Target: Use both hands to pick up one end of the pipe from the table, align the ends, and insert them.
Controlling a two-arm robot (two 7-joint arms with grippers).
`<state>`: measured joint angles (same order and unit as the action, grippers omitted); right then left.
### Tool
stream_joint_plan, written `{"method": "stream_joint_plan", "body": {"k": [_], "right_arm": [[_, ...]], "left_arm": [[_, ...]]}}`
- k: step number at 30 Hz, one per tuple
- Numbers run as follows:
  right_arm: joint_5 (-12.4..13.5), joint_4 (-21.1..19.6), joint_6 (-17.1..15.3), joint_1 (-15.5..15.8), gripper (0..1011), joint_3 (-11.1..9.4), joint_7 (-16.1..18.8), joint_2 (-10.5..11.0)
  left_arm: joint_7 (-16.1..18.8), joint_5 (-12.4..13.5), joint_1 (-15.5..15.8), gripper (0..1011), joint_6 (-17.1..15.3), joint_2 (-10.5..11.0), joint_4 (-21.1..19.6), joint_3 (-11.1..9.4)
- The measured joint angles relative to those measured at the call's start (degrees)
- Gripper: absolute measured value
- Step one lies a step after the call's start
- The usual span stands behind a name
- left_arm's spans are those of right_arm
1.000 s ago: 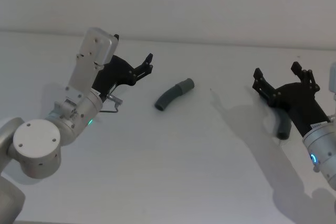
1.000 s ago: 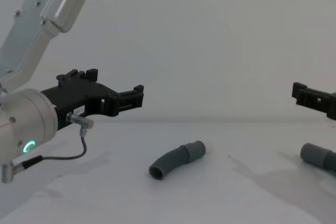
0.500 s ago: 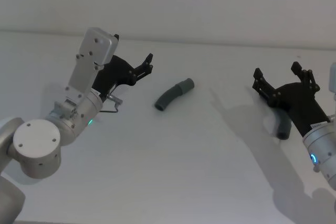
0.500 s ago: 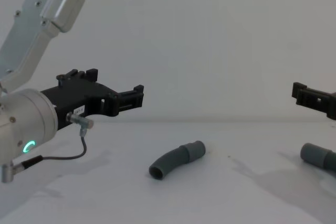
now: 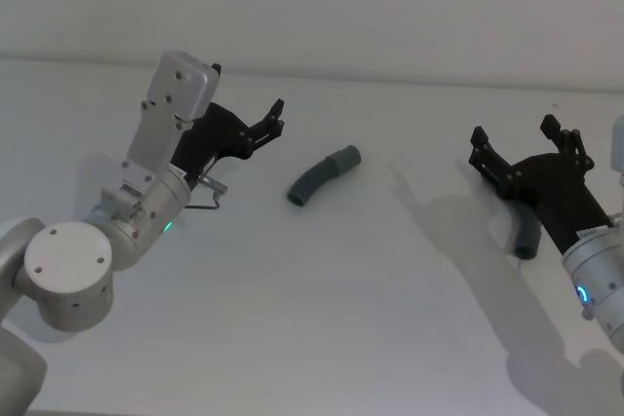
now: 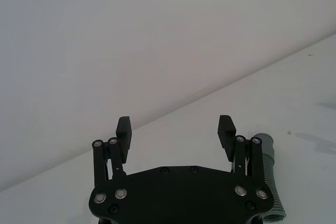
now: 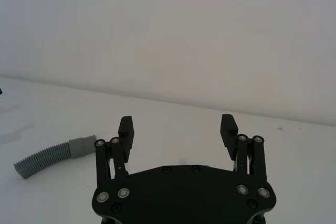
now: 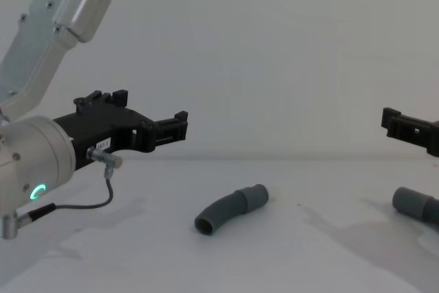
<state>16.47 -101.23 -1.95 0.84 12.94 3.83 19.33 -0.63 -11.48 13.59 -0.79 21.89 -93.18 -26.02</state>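
Both black plastic two-finger tools, the left pincer (image 5: 274, 118) and the right pincer (image 5: 514, 133), hang spread wide and empty above the plain matt white surface (image 5: 341, 328). The curved dark-grey ribbed pipe elbow (image 5: 322, 174) lies between them, nearer the left one. The straighter smooth grey tube (image 5: 526, 237) lies under the right pincer, partly covered by it (and cut off at the chest view's edge). A pinch on the elbow's bend could roll or spin it, spoiling alignment. Its white tip cannot be made out.
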Motion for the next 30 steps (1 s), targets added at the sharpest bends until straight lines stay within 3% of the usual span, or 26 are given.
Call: {"method": "stream_joint_plan", "body": {"k": [30], "right_arm": [[0.0,0.2,-0.2,-0.1,1000,0.0,0.0,0.0]], "left_arm": [[0.0,0.0,0.0,1000,0.0,0.0,0.0,0.0]]}}
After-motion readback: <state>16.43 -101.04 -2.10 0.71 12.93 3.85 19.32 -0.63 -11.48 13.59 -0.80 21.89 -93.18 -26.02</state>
